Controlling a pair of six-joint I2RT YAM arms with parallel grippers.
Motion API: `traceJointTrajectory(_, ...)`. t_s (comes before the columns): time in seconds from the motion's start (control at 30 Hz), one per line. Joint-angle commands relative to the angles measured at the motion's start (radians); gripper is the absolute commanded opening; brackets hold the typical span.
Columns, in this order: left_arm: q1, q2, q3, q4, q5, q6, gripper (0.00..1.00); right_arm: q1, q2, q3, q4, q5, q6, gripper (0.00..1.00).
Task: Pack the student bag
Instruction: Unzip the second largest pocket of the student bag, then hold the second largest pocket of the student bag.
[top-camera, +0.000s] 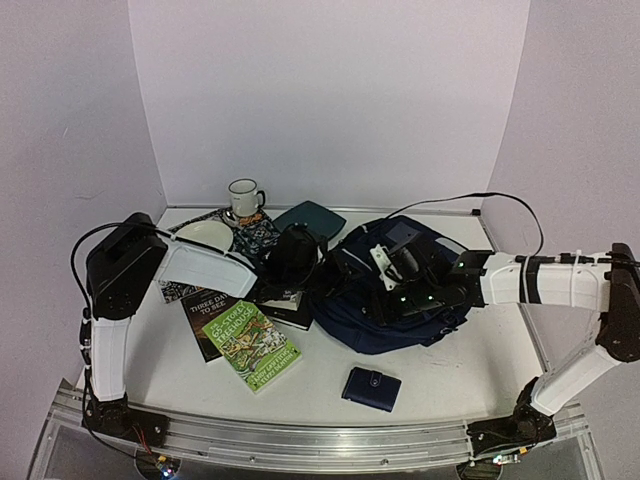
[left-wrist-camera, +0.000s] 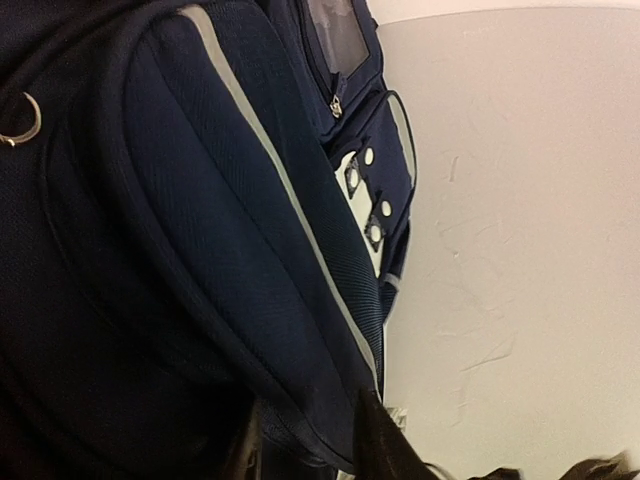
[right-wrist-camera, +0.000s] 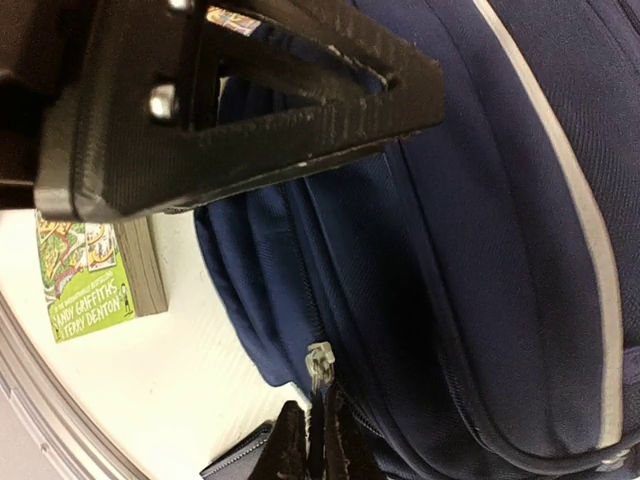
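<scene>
The student bag, a navy backpack with a thin white stripe, lies at centre right of the table. My left gripper is at the bag's left edge. Its jaws stand apart, with a fold of the bag's fabric between them. My right gripper is over the bag's front, pinched shut on the white zipper pull. The left gripper's black finger fills the top of the right wrist view.
A green paperback, two darker books and a navy snap wallet lie left of and in front of the bag. A mug, a white dish and a teal square plate stand behind.
</scene>
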Motion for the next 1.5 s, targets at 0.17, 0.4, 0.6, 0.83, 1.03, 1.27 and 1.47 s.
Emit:
traceJointTrajectory(0.17,-0.001,-0.188,-0.124,0.034,-0.074,0.238,0.50,0.010,-0.040,0.056,-0.089,0.007,-0.070,0.29)
traceJointTrajectory(0.4,-0.008,-0.292,-0.210,-0.032,-0.090,0.368,0.51,0.000,-0.080,0.089,-0.272,0.220,-0.260,0.48)
traceJointTrajectory(0.6,-0.033,-0.346,-0.229,-0.147,-0.147,0.432,0.51,-0.021,-0.048,0.100,-0.298,0.272,-0.373,0.59)
traceJointTrajectory(0.83,-0.044,-0.377,-0.243,-0.199,-0.180,0.446,0.51,-0.023,0.102,0.144,-0.283,0.291,-0.423,0.65)
traceJointTrajectory(1.03,-0.047,-0.381,-0.247,-0.218,-0.209,0.450,0.51,-0.023,0.186,0.159,-0.259,0.303,-0.443,0.69)
traceJointTrajectory(1.27,-0.068,-0.386,-0.238,-0.243,-0.240,0.481,0.51,-0.023,0.242,0.171,-0.238,0.469,-0.483,0.45)
traceJointTrajectory(1.47,-0.121,-0.363,-0.202,-0.282,-0.301,0.502,0.51,-0.023,0.168,0.194,-0.234,0.423,-0.477,0.09)
